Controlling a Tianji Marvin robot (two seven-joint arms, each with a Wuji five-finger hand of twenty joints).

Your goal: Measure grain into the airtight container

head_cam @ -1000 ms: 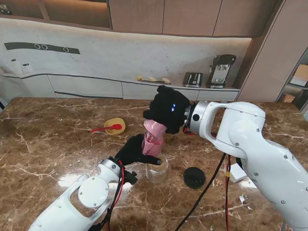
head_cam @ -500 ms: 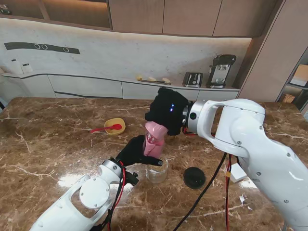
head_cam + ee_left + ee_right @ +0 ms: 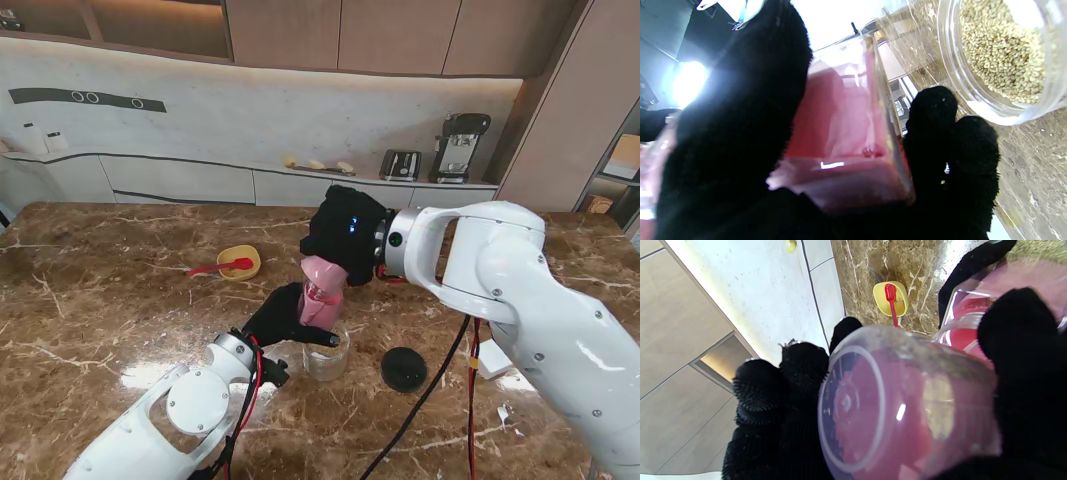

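pouring: right hand (image 3: 345,232) tips clear measuring cup (image 3: 907,403) into pink container (image 3: 319,297) gripped by left hand (image 3: 282,315); keep rims aligned.

Domestic kitchen, or a mock-up of one. Brown marble worktop (image 3: 90,300) with pale veining fills the foreground, island-style. Behind it a white stone counter (image 3: 250,172) running along a pale splashback wall (image 3: 250,110). Wood-fronted upper cabinets (image 3: 390,35) with strip lighting under them. On the back counter: a toaster (image 3: 401,165) and a tall dark appliance (image 3: 458,147) (coffee machine or similar, hard to tell). A few small pale items (image 3: 318,164) lie beside them. Yellow bowl (image 3: 240,262) with a red spoon (image 3: 220,267) sits on the marble.
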